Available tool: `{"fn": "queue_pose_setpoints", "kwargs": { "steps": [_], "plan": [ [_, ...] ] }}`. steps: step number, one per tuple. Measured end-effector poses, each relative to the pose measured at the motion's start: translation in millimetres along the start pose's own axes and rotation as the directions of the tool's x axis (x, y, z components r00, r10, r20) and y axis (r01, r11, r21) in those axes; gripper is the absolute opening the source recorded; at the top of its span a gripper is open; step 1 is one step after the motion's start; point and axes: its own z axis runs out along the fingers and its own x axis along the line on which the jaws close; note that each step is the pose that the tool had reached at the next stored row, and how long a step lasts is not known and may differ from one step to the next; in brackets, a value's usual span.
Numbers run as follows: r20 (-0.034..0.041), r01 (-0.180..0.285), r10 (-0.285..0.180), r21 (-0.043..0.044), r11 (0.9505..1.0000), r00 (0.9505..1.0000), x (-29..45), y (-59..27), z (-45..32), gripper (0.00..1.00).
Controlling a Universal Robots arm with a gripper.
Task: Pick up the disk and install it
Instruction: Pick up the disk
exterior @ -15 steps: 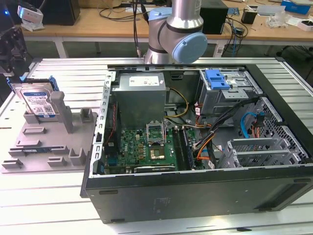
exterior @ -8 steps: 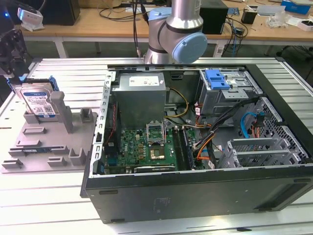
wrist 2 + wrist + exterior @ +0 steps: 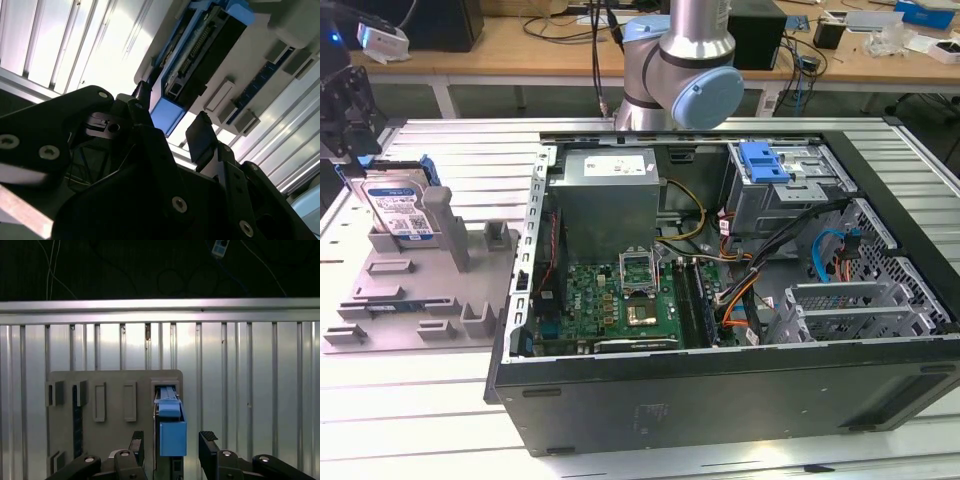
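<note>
Pincer (image 3: 172,441) released above the disk (image 3: 400,208), at nine o'clock of the case (image 3: 720,385) in the exterior view; centre your fingers (image 3: 207,440) across its bracket (image 3: 173,430).

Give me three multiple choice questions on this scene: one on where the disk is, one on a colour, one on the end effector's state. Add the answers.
1. Where is the disk?
A) standing in the grey fixture
B) held up in the air
C) lying flat

2. What colour is the disk's bracket?
A) red
B) blue
C) yellow

3. The end effector is:
A) shut on the disk
B) shut on nothing
C) open, with fingers on either side of the disk

Answers:
1 A: the exterior view shows it upright in the fixture.
2 B: it is blue in both wrist views.
3 C: the first wrist view shows a gap between each finger and the bracket.
</note>
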Motion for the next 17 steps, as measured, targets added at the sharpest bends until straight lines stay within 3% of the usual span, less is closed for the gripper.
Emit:
{"fn": "queue_pose_setpoints", "kwargs": {
  "steps": [15, 17],
  "plan": [
    [0.0002, 0.000, 0.000, 0.0012, 1.0000, 1.0000, -0.3, 0.6, 15.2, 0.56],
    [0.0003, 0.000, 0.000, 0.0014, 1.0000, 1.0000, -0.3, 0.7, 17.2, 0.47]
  ]
}}
